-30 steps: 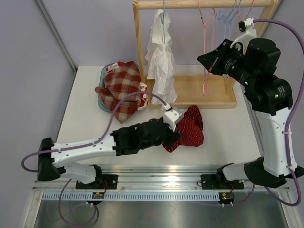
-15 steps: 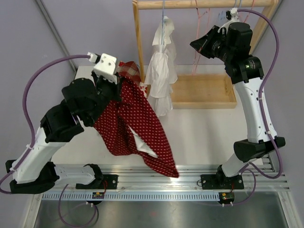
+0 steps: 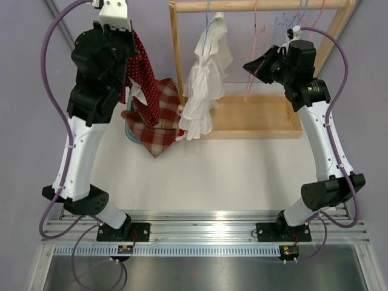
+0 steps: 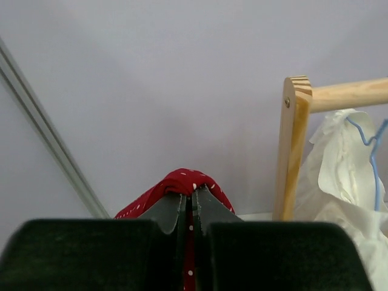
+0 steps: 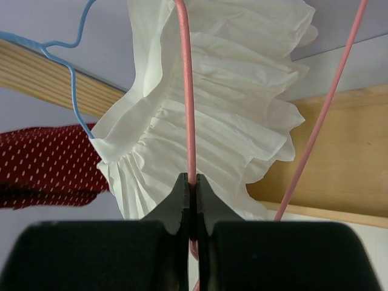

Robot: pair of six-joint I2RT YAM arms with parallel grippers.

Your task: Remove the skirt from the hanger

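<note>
The red white-dotted skirt [image 3: 143, 85] hangs from my left gripper [image 4: 191, 195], which is shut on its top fold [image 4: 182, 180], high at the back left over the basket. In the top view the left gripper [image 3: 130, 43] is level with the rack's top rail. My right gripper [image 5: 191, 183] is shut on the wire of a bare pink hanger [image 5: 185, 91] that hangs on the rail. In the top view the right gripper [image 3: 250, 65] is right of the white garment and holds the pink hanger [image 3: 250, 85].
A white ruffled garment [image 3: 203, 85] hangs on a blue hanger [image 5: 68, 68] from the wooden rack [image 3: 260, 6]. A plaid cloth [image 3: 159, 124] fills the blue basket [image 3: 128, 132]. More hangers [image 3: 290, 21] hang at the right of the rail. The rack's base tray [image 3: 267, 118] lies below.
My left arm has lifted the red skirt off the table and carried it up and left over the basket. My right arm came down and shifted slightly left on the pink hanger.
</note>
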